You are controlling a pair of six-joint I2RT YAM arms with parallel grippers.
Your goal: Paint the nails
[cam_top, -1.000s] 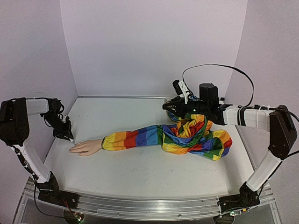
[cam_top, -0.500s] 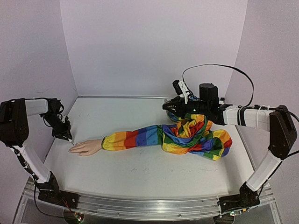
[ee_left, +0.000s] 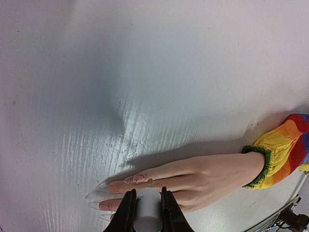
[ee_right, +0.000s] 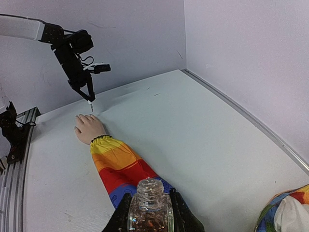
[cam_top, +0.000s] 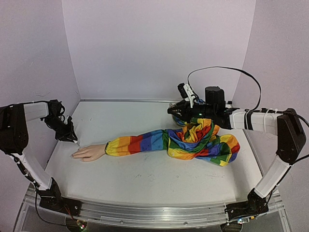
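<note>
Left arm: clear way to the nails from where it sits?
Likely yes. The left hand, shut on the brush, hangs right by the nails. Nothing sits between them, and the sleeve stops at the wrist.

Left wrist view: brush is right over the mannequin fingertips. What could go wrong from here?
The left gripper hides the tip of its brush, so a stroke could miss the nails and smear the hand or table. The uncapped bottle in the right gripper could spill onto the sleeve if tilted.

Mannequin hand (cam_top: 89,152) on table (cam_top: 145,179), nails (ee_left: 136,179) leftward, sleeve (cam_top: 193,140) rightward; bottle (ee_right: 150,210) behind sleeve.
</note>
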